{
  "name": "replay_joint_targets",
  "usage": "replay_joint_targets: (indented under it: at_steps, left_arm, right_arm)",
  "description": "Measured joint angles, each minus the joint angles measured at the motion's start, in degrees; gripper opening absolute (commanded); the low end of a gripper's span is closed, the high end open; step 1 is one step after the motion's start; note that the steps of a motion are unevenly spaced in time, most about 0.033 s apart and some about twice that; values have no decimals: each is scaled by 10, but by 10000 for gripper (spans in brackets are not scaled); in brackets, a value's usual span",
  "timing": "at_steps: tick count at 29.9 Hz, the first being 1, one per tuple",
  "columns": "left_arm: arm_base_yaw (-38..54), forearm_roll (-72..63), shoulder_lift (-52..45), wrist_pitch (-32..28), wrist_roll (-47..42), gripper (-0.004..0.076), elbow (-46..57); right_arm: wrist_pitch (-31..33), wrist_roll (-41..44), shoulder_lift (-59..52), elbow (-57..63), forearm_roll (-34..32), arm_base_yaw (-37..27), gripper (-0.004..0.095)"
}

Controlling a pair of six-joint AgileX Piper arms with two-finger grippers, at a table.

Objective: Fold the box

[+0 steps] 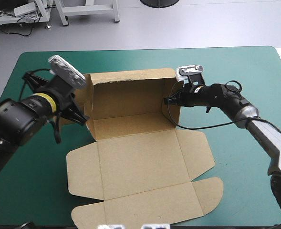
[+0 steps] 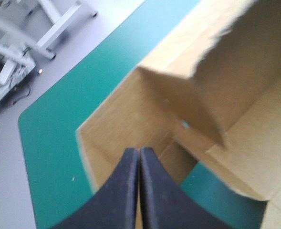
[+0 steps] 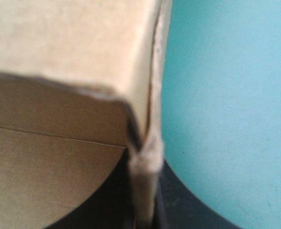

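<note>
the brown cardboard box lies mid-table on the teal-green cover, far walls raised, near panels flat. the right black-finned gripper pinches its right wall (fingertips hidden by board); the left black-finned gripper, closed to a point, moves well above the left wall.

Beyond the table with its teal-green cover, a pale grey floor fills the top of the high view. White furniture legs stand at its upper left, with loose cables beside them. The left wrist view's upper left shows grey floor and white legs too.
</note>
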Motion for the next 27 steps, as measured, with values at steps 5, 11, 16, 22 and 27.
replay_joint_targets:
  at_steps: [5,11,16,22,27]
  left_arm:
    - [180,-115,2,59,24,-6,-58]
    - [337,-269,1,84,53,-6,-75]
    - [398,-289,1,84,53,-5,-51]
    - [449,-320,16,82,59,-5,24]
    - [482,-391,56,69,86,-5,51]
  right_arm:
    - [53,29,-9,-13,-24,-10,-14]
    - [160,54,-24,-40,-58,-22,-14]
    - [254,68,-43,-48,-66,-21,-14]
    - [325,90,-81,-58,-107,-22,-14]
    - [383,110,-117,-82,-131,-22,-15]
